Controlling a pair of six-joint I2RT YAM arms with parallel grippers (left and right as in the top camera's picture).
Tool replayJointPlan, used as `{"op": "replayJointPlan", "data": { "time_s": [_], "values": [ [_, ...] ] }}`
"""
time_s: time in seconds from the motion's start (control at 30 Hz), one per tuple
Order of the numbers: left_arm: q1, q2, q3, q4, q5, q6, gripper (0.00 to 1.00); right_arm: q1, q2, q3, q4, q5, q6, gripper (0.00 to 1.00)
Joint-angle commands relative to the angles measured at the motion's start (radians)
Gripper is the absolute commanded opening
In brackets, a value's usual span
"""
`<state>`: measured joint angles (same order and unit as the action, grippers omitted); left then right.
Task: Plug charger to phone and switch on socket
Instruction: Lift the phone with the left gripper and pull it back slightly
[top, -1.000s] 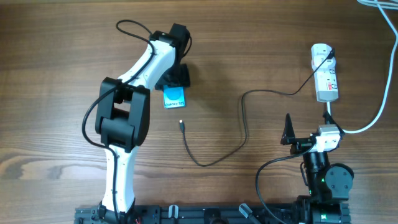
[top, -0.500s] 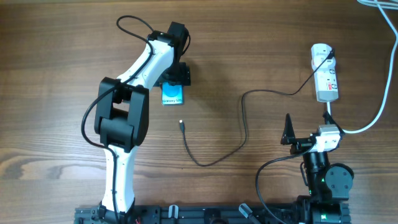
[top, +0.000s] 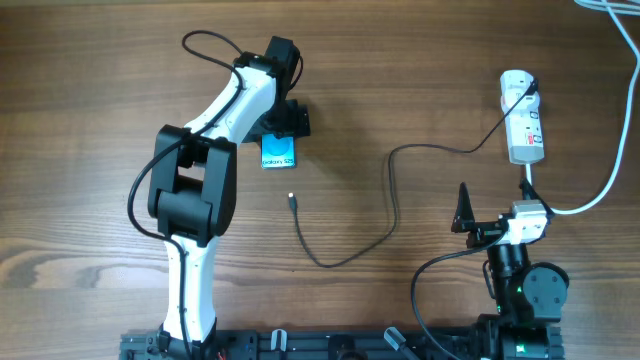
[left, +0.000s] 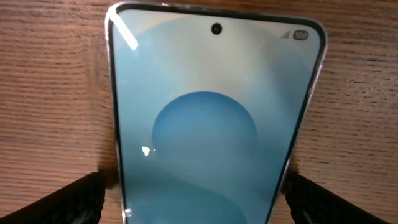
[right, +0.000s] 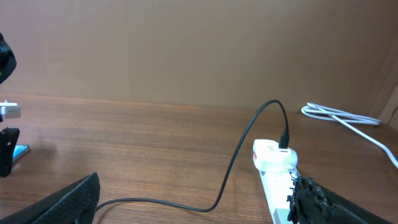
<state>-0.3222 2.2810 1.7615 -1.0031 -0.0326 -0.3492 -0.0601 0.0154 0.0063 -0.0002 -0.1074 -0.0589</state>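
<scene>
The phone (top: 279, 153), light blue with a turquoise oval, lies flat on the table. It fills the left wrist view (left: 211, 112). My left gripper (top: 284, 122) has a finger against each long side of the phone (left: 196, 196). The charger (top: 392, 190), a thin black cable, runs from the socket (top: 523, 120) across the table. Its plug tip (top: 291, 199) lies free just below the phone. My right gripper (top: 465, 212) is open and empty (right: 196, 199), near the socket (right: 277, 186), with the cable (right: 239, 158) between its fingers' view.
A thick white cord (top: 600, 190) loops from the table's right side toward the right arm; it also shows in the right wrist view (right: 339, 117). The left arm's black cable (top: 205, 45) arcs above the arm. The table is bare wood (top: 100, 120).
My left gripper and the phone have shifted slightly toward the far edge, and the phone has straightened from a slight tilt. The right arm and the charger have not moved.
</scene>
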Motion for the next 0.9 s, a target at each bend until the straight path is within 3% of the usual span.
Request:
{"op": "replayJointPlan", "data": {
  "time_s": [0.0,0.2,0.33,0.4,0.47,0.63,0.87],
  "values": [
    [-0.002,0.023,-0.030,0.001,0.025,-0.002,0.88,0.005,-0.008,-0.001,0.004,0.010,-0.019,1.00],
    [-0.002,0.023,-0.030,0.001,0.017,0.034,0.80,0.005,-0.008,-0.001,0.004,0.010,-0.019,1.00],
    [-0.007,0.023,-0.030,0.000,0.051,0.134,0.79,0.005,-0.008,-0.001,0.004,0.010,-0.019,0.99],
    [-0.010,0.023,-0.030,0.001,0.050,0.137,0.82,0.005,-0.008,-0.001,0.004,0.010,-0.019,1.00],
    [-0.009,0.023,-0.030,0.005,0.049,0.137,0.92,0.005,-0.008,-0.001,0.004,0.010,-0.019,1.00],
    [-0.005,0.023,-0.030,0.020,0.047,0.132,0.95,0.005,-0.008,-0.001,0.004,0.010,-0.019,1.00],
    [-0.011,0.023,-0.030,0.019,0.048,0.143,0.76,0.005,-0.008,-0.001,0.004,0.010,-0.019,1.00]
  ]
}}
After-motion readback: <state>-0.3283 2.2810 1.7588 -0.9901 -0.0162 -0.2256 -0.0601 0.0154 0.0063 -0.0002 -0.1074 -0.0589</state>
